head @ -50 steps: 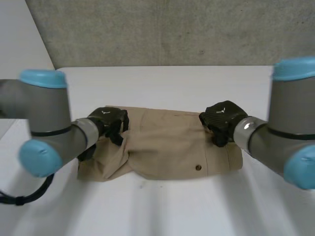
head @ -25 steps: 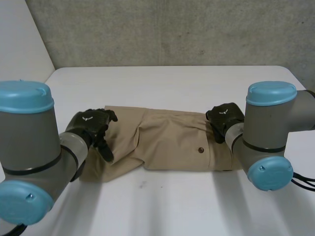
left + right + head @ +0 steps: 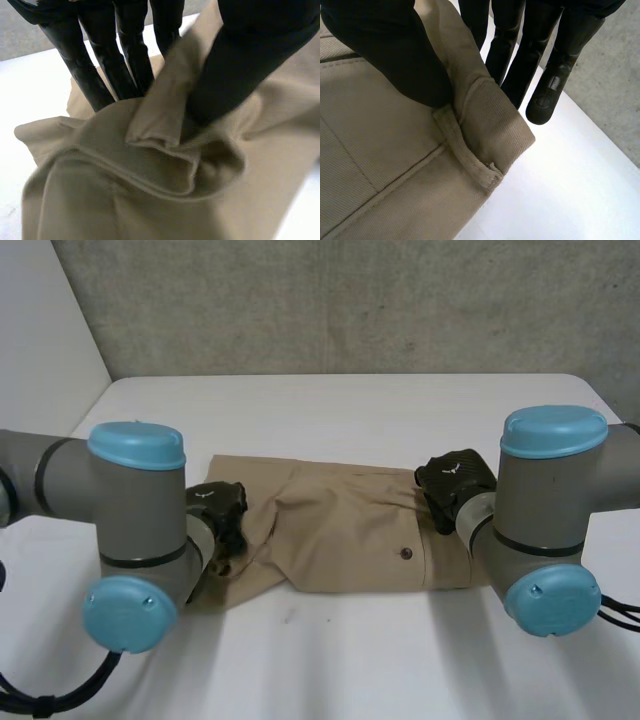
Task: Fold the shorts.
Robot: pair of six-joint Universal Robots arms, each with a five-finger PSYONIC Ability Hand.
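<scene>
Tan shorts (image 3: 340,530) lie across the middle of the white table (image 3: 340,410), a dark button facing up near their right end. My left hand (image 3: 220,508) sits on the left end, where the cloth is bunched. There its thumb (image 3: 240,65) and fingers (image 3: 100,65) pinch a raised fold of the shorts (image 3: 165,150). My right hand (image 3: 455,480) is at the right end, at the waistband. Its thumb (image 3: 390,55) presses the waistband corner of the shorts (image 3: 485,130) against the fingers (image 3: 555,65) behind it.
My two grey arms with light-blue caps stand over the near corners of the shorts. A concrete wall (image 3: 350,300) rises behind the table's far edge. The table's left edge (image 3: 90,405) meets a pale wall.
My left arm has swung inward and its hand has closed on the left end of the shorts, bunching the cloth. The right hand has kept its grip at the waistband.
</scene>
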